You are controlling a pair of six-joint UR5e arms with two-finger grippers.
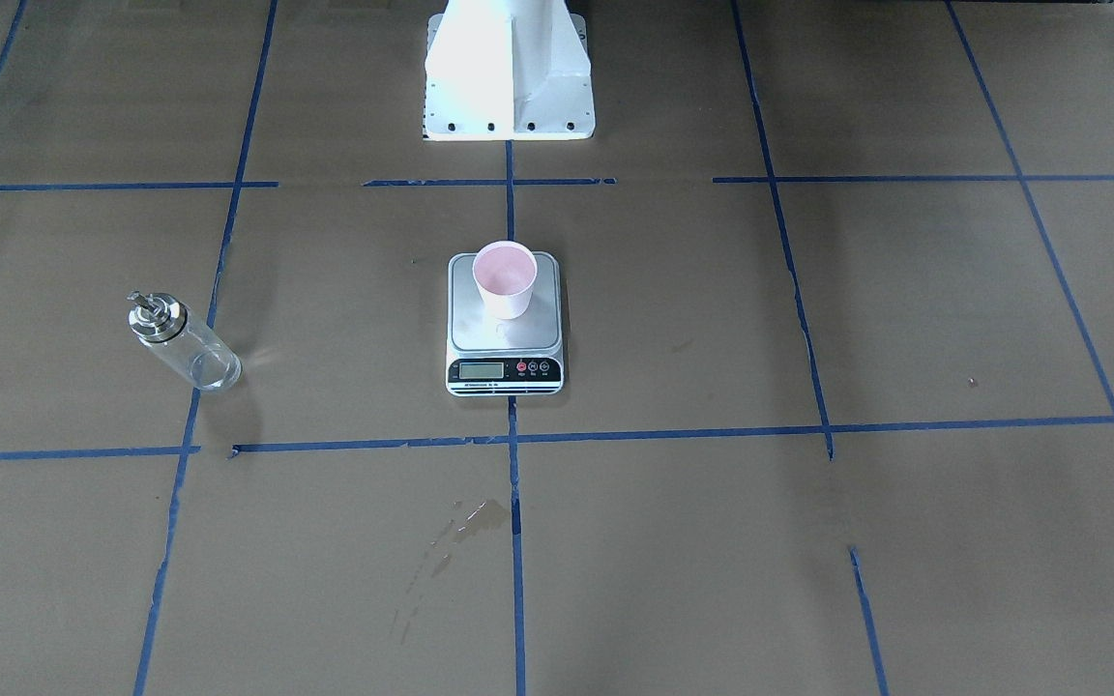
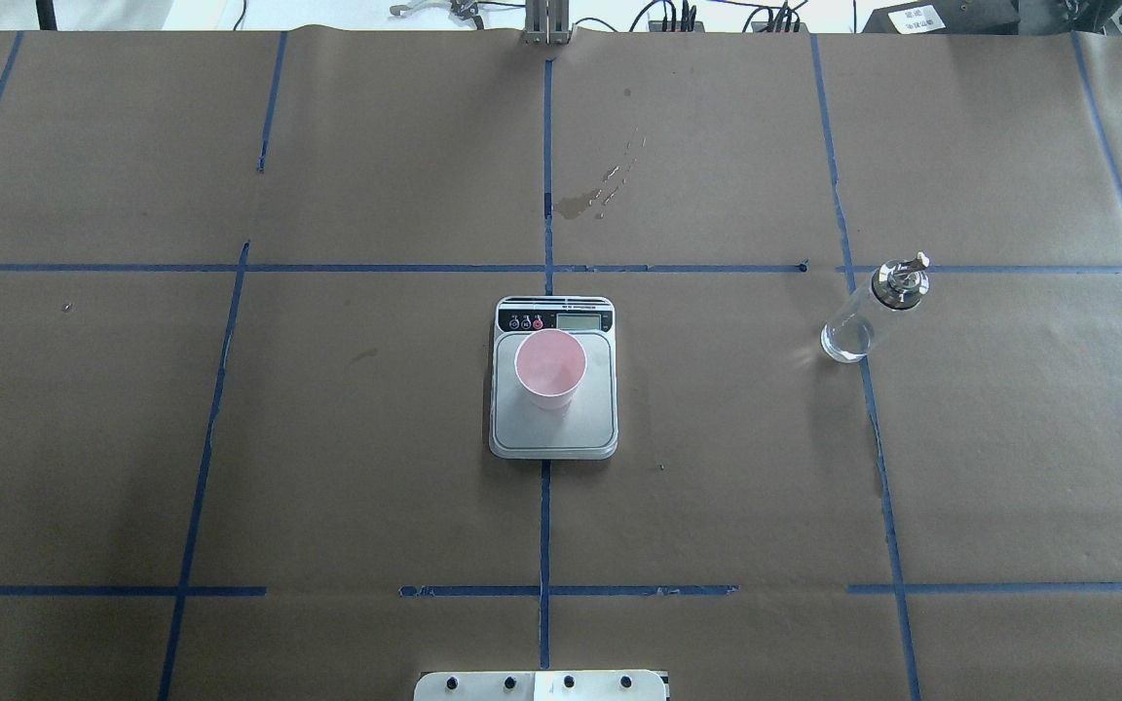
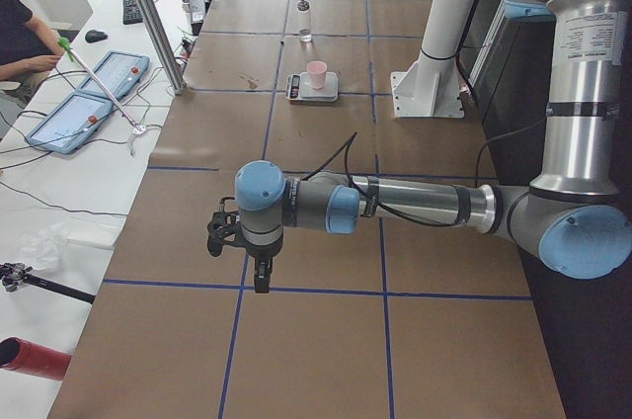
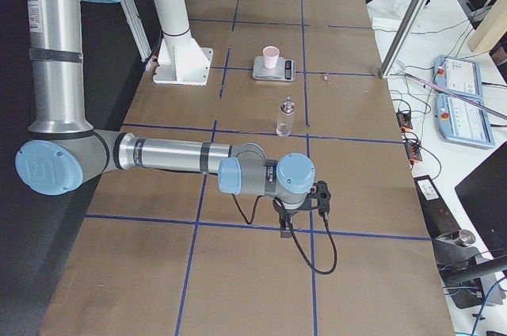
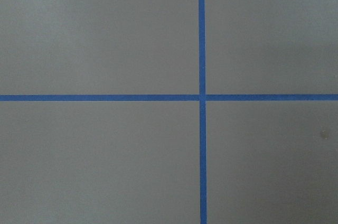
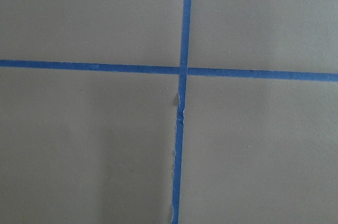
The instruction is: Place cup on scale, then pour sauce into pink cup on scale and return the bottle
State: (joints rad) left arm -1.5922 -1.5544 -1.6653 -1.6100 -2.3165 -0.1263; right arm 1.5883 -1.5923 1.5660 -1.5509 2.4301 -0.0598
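Note:
The cup [image 1: 505,278], white outside and pink inside, stands upright on the steel platform of the scale [image 1: 506,338] at the table's middle; both also show in the overhead view, the cup [image 2: 549,368] and the scale [image 2: 576,428]. The clear glass bottle [image 2: 863,316] with its metal spout stands upright on the paper on the robot's right, apart from the scale; it also shows in the front view [image 1: 185,343]. My left gripper [image 3: 259,279] and my right gripper [image 4: 285,225] hang over bare paper far from these things. I cannot tell whether they are open or shut.
Brown paper with blue tape lines covers the table. A dried stain [image 2: 585,200] lies beyond the scale. The robot's white base [image 1: 509,77] stands behind the scale. A metal post [image 3: 148,14] and tablets [image 3: 89,93] stand at the operators' side. Both wrist views show only paper and tape crosses.

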